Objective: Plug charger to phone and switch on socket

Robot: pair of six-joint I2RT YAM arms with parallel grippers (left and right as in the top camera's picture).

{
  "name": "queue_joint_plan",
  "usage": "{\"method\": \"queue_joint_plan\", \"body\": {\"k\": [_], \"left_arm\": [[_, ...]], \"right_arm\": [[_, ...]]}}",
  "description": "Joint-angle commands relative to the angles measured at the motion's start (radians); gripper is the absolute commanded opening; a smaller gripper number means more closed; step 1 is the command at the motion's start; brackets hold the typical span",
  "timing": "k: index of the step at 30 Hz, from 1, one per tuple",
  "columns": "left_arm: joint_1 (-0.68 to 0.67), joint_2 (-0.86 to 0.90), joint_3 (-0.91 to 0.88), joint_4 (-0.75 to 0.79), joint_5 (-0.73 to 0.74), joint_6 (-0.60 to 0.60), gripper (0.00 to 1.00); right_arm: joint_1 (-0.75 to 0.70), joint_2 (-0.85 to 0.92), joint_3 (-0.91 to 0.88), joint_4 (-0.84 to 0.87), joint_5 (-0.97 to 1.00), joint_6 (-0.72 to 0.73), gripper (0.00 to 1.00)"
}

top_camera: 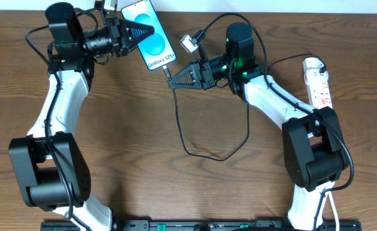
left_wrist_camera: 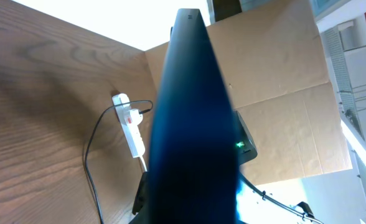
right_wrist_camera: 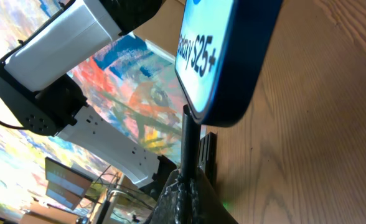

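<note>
1. left gripper [top_camera: 147,29]: closed on the phone [top_camera: 156,51], with one finger lying across the screen. the phone is held at the top centre of the table [top_camera: 143,160], screen up and turned at an angle, lower edge towards the right arm.

2. right gripper [top_camera: 174,79]: closed on the charger [top_camera: 177,109] at its plug end. in the right wrist view the plug [right_wrist_camera: 186,140] rises from between the fingers [right_wrist_camera: 173,199] and its tip meets the lower edge of the phone [right_wrist_camera: 233,62]. whether it is fully seated cannot be told.

3. cable run: from the plug the black cable drops down the table, bends into a wide loop in the centre and rises again beside the right forearm.

4. socket [top_camera: 318,80]: lies flat at the right edge of the table, just beside the right arm's elbow and well apart from both grippers. the right arm lies between it and the phone.

5. obstructions: in the left wrist view the dark body of the phone [left_wrist_camera: 192,124] fills the centre and hides the fingers. the socket [left_wrist_camera: 132,127] shows to its left with a black cable curving away from it, and cardboard [left_wrist_camera: 282,81] stands behind. in the right wrist view the left arm [right_wrist_camera: 65,37] crosses the upper left.
</note>
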Motion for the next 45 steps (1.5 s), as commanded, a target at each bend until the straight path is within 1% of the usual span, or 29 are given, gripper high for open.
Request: {"method": "queue_joint_plan", "body": {"k": [1,30,45], "left_arm": [[0.002,-0.02,0.019,0.009,0.015,0.021,0.07],[-0.035,-0.02,0.008,-0.003,0.022,0.043,0.07],[-0.035,-0.02,0.006,-0.003,0.04,0.043,0.07]], "right_arm": [[0.002,0.007,-0.001,0.003,-0.01,-0.014,0.01],[0.0,0.007,-0.001,0.004,0.026,-0.014,0.01],[-0.039,0.007,0.0,0.011,0.038,-0.014,0.01]]}}
